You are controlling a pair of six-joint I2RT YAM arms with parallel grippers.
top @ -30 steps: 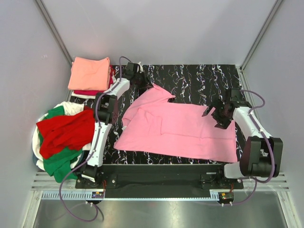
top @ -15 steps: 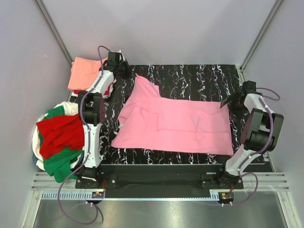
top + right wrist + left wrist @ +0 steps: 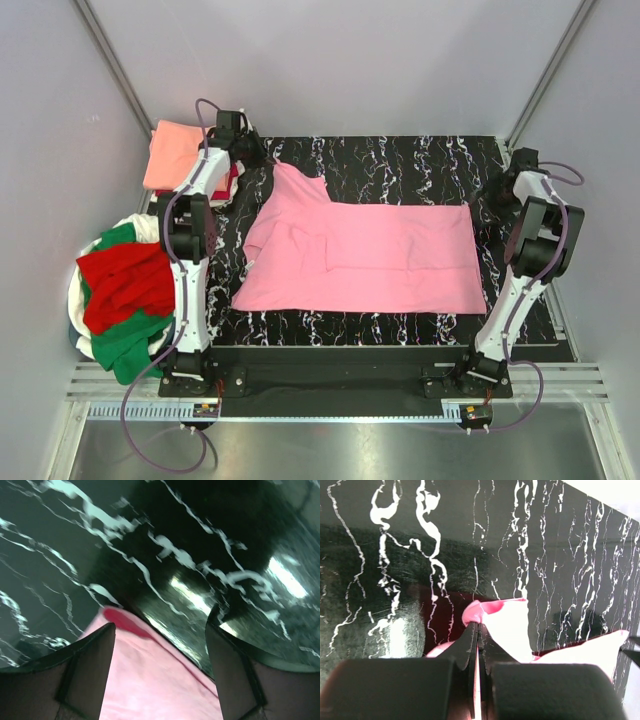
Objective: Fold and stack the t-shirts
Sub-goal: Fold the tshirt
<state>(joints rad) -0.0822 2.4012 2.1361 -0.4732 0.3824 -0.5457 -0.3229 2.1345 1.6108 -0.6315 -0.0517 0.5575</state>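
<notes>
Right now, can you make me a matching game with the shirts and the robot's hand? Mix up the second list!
Things:
1. pink tee
2. salmon tee
3. red tee
4. left gripper

Places or states:
A. crumpled at the left side
B. shut on the pink tee
C. spread on the table
D. folded, in the far left corner

Pairs: 1-C, 2-D, 3-A, 4-B
</notes>
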